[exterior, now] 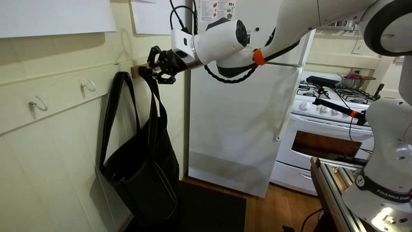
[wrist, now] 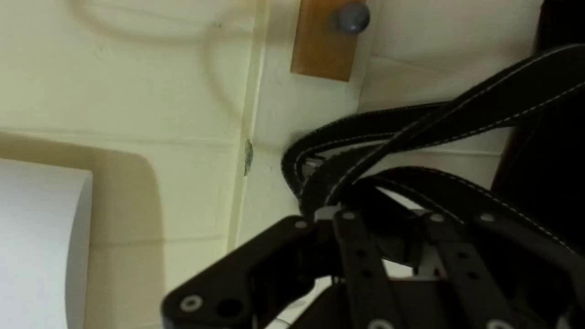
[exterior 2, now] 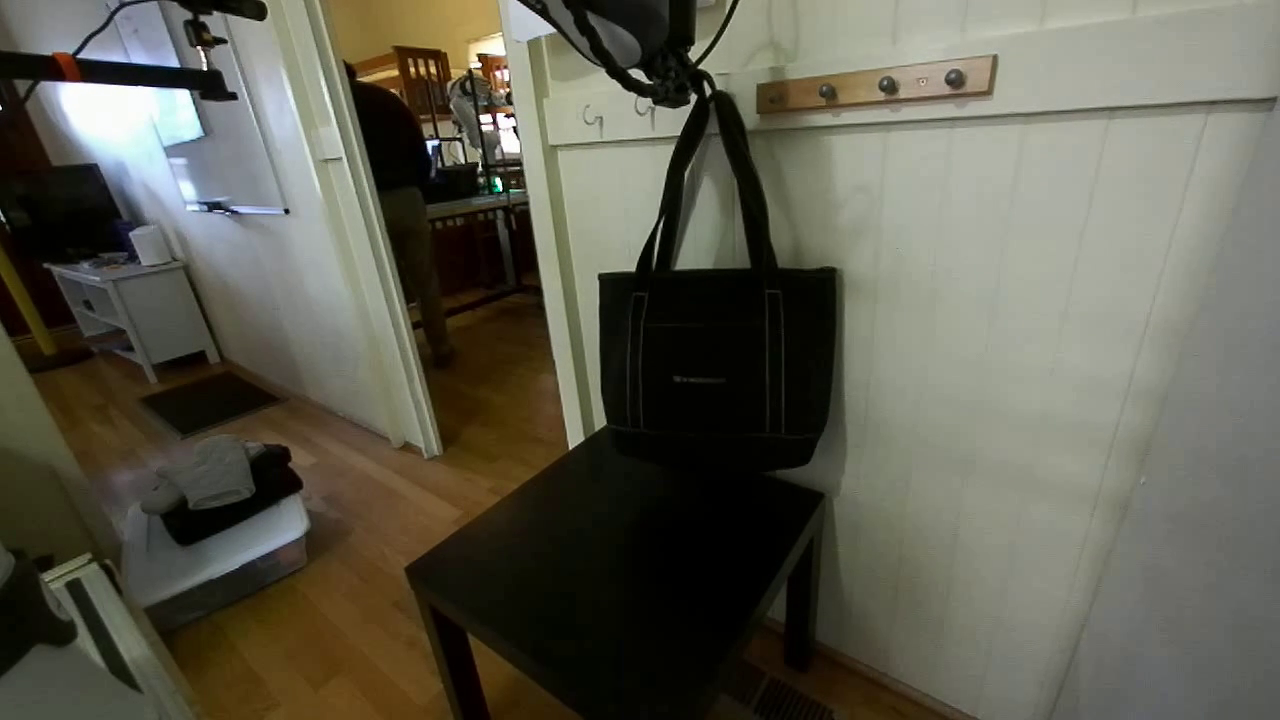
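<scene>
Black tote bag: hangs directly below your pincer, mouth open, one of its straps running up to the grip.
Pincer: you have its fingers pressed together, pinching a strap near the top of its loop, close to the wall rail.
Metal piece: shows inside a strap loop just beyond your pincer's fingertips; you cannot tell whether it carries any weight.
White hooks: two of them curl out from the wall rail, to one side of your pincer.
Wooden peg rack: mounted on the wall rail near your pincer, on the side away from the hooks.
Dark surface: well below your pincer and under the bag; you cannot tell whether the bag's base touches it.
White refrigerator: on the rack's side of your pincer, farther off.
</scene>
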`<state>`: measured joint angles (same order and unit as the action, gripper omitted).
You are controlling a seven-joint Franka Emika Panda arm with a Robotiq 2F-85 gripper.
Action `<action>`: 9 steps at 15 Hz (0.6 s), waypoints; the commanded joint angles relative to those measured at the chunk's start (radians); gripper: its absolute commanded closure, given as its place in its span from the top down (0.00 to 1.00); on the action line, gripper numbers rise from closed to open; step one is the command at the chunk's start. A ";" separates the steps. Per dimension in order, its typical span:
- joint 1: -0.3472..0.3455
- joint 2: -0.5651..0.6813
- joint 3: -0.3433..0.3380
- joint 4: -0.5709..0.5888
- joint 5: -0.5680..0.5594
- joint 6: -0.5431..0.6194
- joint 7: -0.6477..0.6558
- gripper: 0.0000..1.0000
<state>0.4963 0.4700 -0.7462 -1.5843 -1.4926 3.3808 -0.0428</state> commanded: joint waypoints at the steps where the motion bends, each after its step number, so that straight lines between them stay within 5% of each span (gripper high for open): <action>1: 0.029 -0.071 -0.029 -0.034 -0.005 -0.074 0.010 0.03; 3: 0.003 -0.029 -0.016 -0.012 0.005 -0.039 0.014 0.11; 9: 0.005 -0.043 -0.018 -0.020 0.006 -0.053 0.035 0.11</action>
<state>0.5018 0.4268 -0.7643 -1.6042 -1.4870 3.3275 -0.0073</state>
